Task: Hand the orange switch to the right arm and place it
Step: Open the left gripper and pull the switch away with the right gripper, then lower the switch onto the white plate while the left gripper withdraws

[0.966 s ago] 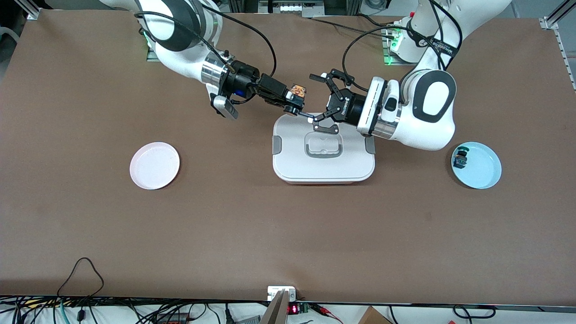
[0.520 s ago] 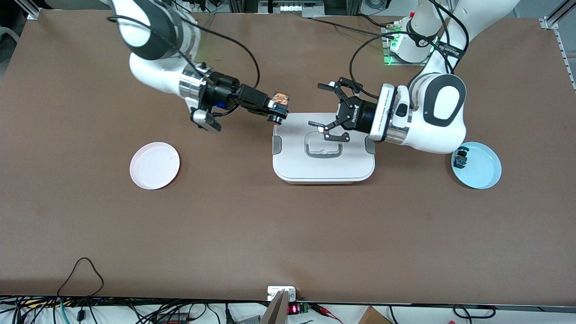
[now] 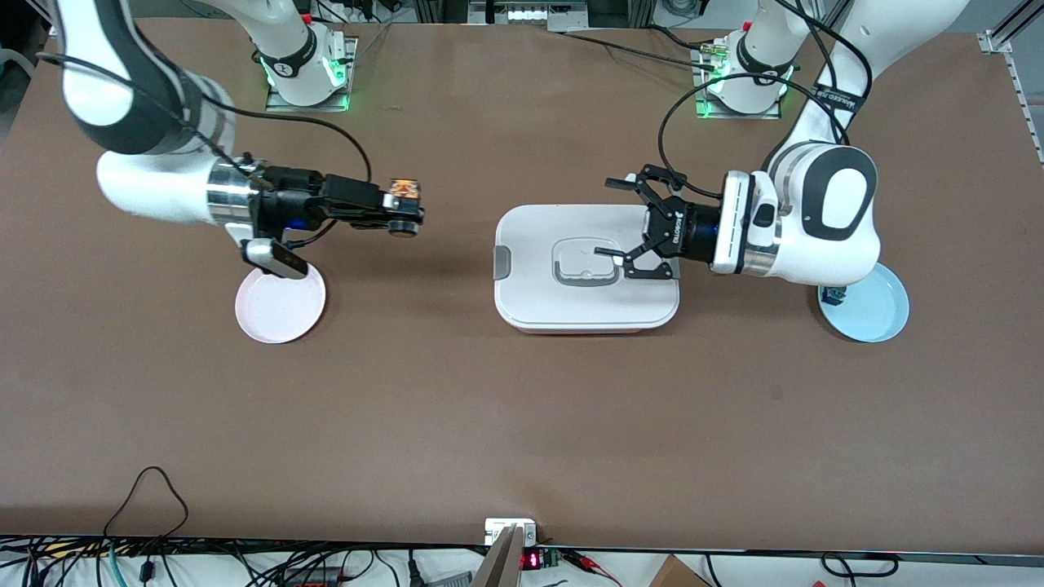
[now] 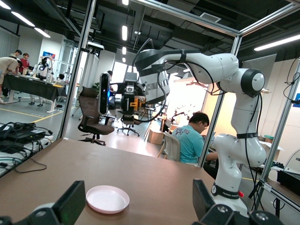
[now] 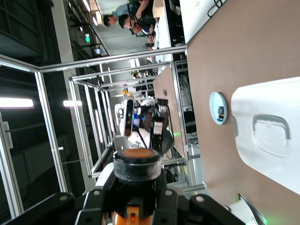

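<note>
The right gripper (image 3: 405, 214) clamps the tiny black, orange-capped switch (image 3: 404, 190) over bare table, the round pink plate (image 3: 280, 311) lying toward its own wrist. The left gripper (image 3: 624, 229) hangs spread and empty over the white lidded box (image 3: 538, 302).

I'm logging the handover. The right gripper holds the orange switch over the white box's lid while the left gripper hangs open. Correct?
Not quite. In the front view the right gripper, shut on the orange switch, is over bare table between the pink plate and the white box. The open left gripper is the one over the lid.

Bare table (image 3: 457, 236) lies between the right gripper (image 3: 405, 214) and the white box (image 3: 586, 310). The left gripper (image 3: 632, 228) hangs over that box.
</note>
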Controlling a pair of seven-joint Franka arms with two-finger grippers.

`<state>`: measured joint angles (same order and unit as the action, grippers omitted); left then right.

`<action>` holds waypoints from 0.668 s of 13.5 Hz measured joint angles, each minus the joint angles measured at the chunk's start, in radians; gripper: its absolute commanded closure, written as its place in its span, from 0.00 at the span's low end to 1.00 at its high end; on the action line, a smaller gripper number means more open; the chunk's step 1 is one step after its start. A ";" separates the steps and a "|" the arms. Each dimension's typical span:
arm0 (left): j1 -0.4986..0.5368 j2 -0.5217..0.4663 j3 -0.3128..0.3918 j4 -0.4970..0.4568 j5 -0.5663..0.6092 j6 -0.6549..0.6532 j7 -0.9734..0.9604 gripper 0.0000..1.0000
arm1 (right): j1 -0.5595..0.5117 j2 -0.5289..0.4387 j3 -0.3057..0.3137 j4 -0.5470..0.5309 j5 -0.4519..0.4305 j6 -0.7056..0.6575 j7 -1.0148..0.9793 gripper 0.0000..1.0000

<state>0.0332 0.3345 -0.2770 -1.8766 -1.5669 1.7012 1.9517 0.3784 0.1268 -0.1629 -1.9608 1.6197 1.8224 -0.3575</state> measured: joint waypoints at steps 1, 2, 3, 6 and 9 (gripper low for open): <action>0.003 -0.003 0.019 -0.002 0.018 0.000 0.003 0.00 | -0.025 0.000 0.000 0.000 -0.034 -0.037 0.000 1.00; 0.007 -0.008 0.043 -0.002 0.037 0.000 0.005 0.00 | -0.051 0.000 0.000 0.000 -0.059 -0.086 0.000 1.00; 0.011 -0.017 0.069 -0.002 0.056 0.000 0.007 0.00 | -0.087 0.000 0.000 0.000 -0.082 -0.149 0.000 1.00; 0.026 -0.038 0.147 -0.004 0.073 -0.009 0.018 0.00 | -0.205 0.000 -0.001 0.000 -0.138 -0.311 -0.009 1.00; 0.031 -0.038 0.199 -0.007 0.133 -0.034 0.023 0.00 | -0.242 -0.002 -0.001 0.002 -0.229 -0.345 -0.036 1.00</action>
<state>0.0640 0.2960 -0.0779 -1.8839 -1.4343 1.6668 1.9750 0.1360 0.1251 -0.1636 -1.9587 1.3907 1.4773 -0.3931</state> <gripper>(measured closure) 0.000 0.661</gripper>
